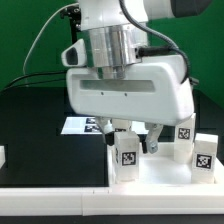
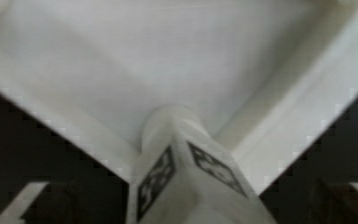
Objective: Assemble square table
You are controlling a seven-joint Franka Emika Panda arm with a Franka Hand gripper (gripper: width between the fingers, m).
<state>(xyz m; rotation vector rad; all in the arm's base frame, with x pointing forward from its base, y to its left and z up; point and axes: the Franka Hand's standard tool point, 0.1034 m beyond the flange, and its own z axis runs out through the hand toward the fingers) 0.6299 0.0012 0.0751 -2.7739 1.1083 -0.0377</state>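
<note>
The white square panel (image 1: pixel 155 175) lies at the front of the exterior view's right; in the wrist view (image 2: pixel 176 60) one of its corners points toward me. A white tagged leg (image 1: pixel 128 155) stands upright at that corner and shows in the wrist view (image 2: pixel 185 165) between my fingers. My gripper (image 1: pixel 135 135) sits over the leg's top. In the wrist view the gripper (image 2: pixel 190 208) shows dark gaps on both sides of the leg, so it is open. Two more tagged legs (image 1: pixel 184 133) (image 1: pixel 204 153) stand upright at the panel's right side.
The marker board (image 1: pixel 82 125) lies flat on the black table behind the panel. A small white piece (image 1: pixel 3 156) shows at the exterior view's left edge. A white border strip (image 1: pixel 50 200) runs along the front. The arm's white body hides the middle of the scene.
</note>
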